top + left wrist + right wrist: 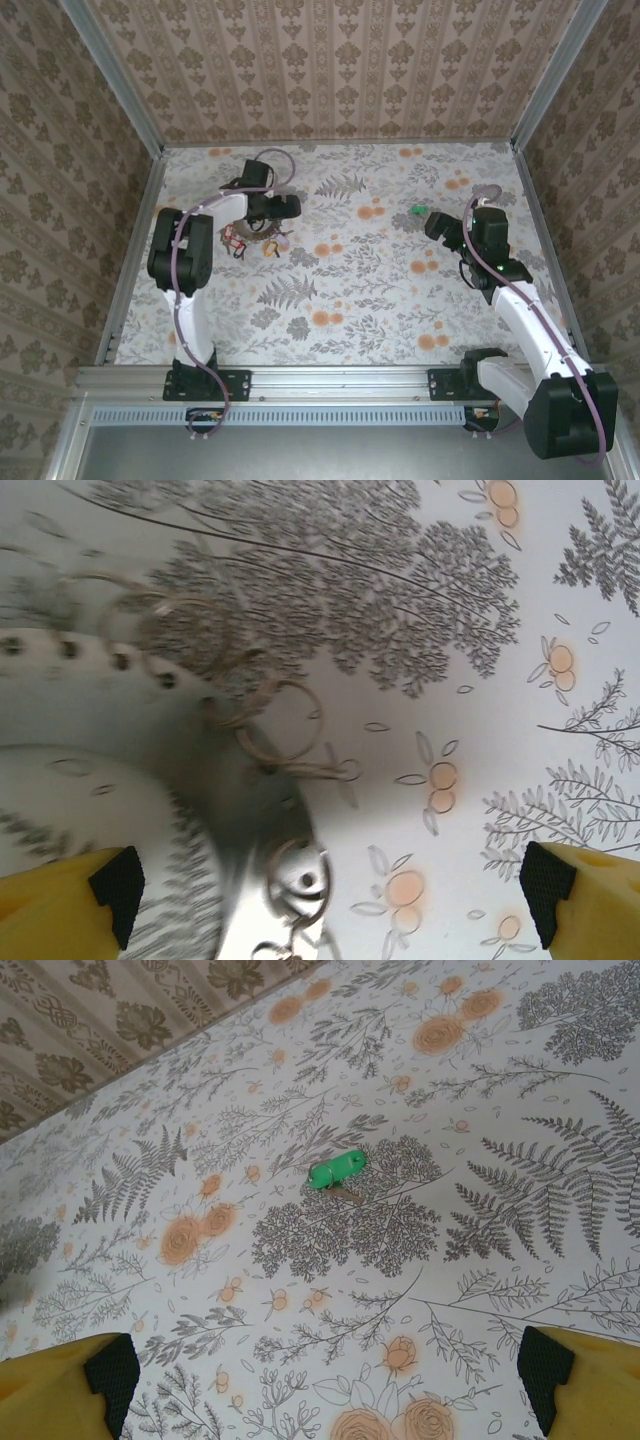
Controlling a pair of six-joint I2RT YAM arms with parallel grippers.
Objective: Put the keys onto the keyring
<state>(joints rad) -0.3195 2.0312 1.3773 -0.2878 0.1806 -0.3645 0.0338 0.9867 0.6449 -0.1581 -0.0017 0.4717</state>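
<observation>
The keyring (262,234) lies at the back left of the table, with red and black keys (236,241) to its left and a pinkish one (272,247) at its near edge. My left gripper (274,218) hangs open right above it. In the left wrist view the ring's grey band (225,810) is close and blurred, with small wire rings (292,720) on it, lying between the open fingers of that gripper (330,890), towards the left one. A green key (418,211) lies alone just ahead of my open right gripper (438,225). In the right wrist view it (336,1170) lies well beyond that gripper (328,1375).
The floral tablecloth (340,290) covers the table, which is closed in by patterned walls (330,70) at the back and both sides. Metal rails (130,250) run along the table's edges.
</observation>
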